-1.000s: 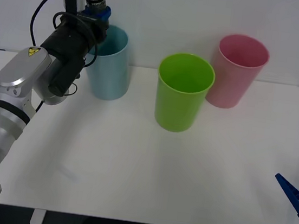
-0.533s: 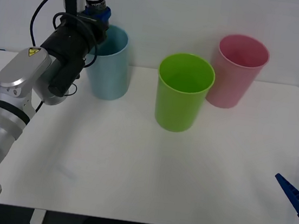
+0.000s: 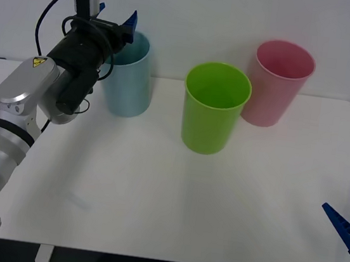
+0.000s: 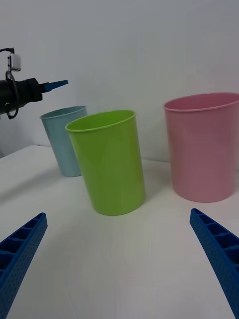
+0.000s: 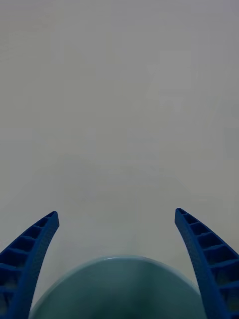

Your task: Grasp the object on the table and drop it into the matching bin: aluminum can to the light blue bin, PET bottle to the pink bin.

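The table [image 3: 154, 192] is a wide white top with rounded corners. Three bins stand upright near its far edge: a light blue bin [image 3: 129, 80] toward the far left corner, a lime green bin [image 3: 214, 110] near the middle, and a pink bin [image 3: 276, 86] just beside the green one, nearer the far right corner.

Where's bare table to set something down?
Front half of the table, between the green bin and the near edge, from the left arm to the right tool. Crowded: back row, light blue bin under the open left tool, and pink bin.
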### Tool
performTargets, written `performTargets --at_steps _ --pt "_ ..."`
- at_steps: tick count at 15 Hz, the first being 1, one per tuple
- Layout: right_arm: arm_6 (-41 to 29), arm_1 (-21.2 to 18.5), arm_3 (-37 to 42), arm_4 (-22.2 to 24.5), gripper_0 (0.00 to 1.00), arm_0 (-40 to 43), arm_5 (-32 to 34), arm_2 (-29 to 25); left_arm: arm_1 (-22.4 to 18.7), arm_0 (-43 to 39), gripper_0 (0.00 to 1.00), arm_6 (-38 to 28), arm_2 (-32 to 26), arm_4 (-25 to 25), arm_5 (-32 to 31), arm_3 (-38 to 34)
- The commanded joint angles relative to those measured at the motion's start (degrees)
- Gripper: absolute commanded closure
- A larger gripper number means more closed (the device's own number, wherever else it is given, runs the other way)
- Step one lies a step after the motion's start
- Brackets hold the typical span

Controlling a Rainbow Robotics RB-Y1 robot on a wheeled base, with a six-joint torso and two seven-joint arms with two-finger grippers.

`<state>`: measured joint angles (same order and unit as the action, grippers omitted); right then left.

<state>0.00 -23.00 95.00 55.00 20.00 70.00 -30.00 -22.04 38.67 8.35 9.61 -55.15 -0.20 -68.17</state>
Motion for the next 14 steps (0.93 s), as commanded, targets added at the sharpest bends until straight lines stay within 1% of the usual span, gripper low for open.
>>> performTargets --at_steps 1,3,5,10,14 --pt "0.0 0.0 0.0 0.0 0.0 0.0 0.0 0.0 -0.4 -0.4 0.0 -0.1 0.1 0.3 -0.8 0.0" --pt "0.0 0.0 0.0 0.0 0.0 0.0 0.0 0.0 -1.0 -1.1 0.0 -0.4 0.1 0.8 -1.6 -0.4" --pt "0.0 0.0 0.0 0.0 0.0 0.0 0.0 0.0 -2.2 -3.6 0.0 -0.8 0.1 1.7 -1.7 -3.5" --pt "0.0 0.0 0.0 0.0 0.0 0.0 0.0 0.0 -5.6 -12.9 0.0 -1.6 -1.5 5.0 -1.6 -13.8" --pt "0.0 0.0 0.0 0.0 0.0 0.0 0.0 0.0 -8.7 -23.1 0.0 -2.0 -5.7 7.9 -4.2 -23.4"
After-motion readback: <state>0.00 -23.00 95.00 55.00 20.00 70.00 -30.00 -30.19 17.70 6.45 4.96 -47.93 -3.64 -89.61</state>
